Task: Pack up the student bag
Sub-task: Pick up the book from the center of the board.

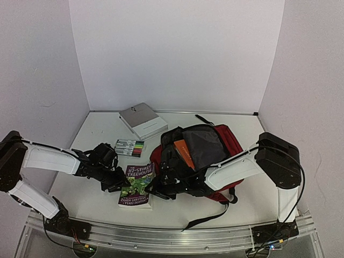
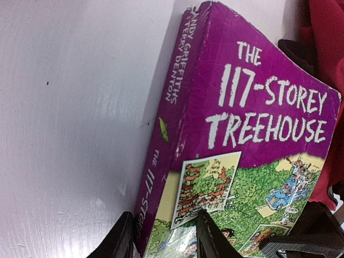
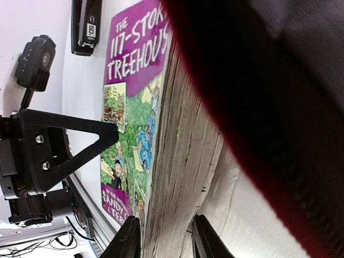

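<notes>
My left jaws and right jaws straddle the book [image 1: 137, 185], half open; grip unclear. Squeeze evenly, lift level.

The white worktop [image 1: 242, 129] carries a red backpack [image 1: 230, 138], a purple Treehouse paperback [image 1: 137, 186], a marker pack [image 1: 129, 147] and a grey box [image 1: 142, 120].

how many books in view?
3: purple Treehouse book on the table beside the red bag; orange book sticking out of the bag; grey book, maybe a notebook, at the far side. More may be hidden inside the bag.
</notes>
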`<state>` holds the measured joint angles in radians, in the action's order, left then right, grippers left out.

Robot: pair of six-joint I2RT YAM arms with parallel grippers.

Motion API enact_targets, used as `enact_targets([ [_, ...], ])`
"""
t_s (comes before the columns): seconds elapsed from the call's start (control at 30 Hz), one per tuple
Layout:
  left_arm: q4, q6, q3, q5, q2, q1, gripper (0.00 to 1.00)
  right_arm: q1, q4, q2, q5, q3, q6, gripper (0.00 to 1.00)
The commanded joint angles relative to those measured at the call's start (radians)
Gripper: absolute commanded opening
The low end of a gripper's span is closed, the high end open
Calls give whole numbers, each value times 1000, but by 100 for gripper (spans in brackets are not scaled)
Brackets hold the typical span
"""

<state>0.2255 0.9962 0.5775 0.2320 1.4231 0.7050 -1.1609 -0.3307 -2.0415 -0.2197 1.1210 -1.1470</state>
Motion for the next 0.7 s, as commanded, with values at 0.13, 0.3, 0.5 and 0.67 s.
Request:
enact_targets([
  [0.13, -54, 21, 8, 82, 44, 22, 34, -22, -291, -12, -75, 31, -34, 28],
  [0.3, -43, 29, -5, 71, 17, 22, 35, -22, -290, -3, -61, 22, -25, 7],
  [0.5, 40, 20, 6, 21, -64, 21, 54, -22, -261, 49, -48, 8, 49, 0],
  [0.67, 241, -18, 67, -72, -239, 13, 82, -26, -179, 121, -79, 35, 188, 0],
])
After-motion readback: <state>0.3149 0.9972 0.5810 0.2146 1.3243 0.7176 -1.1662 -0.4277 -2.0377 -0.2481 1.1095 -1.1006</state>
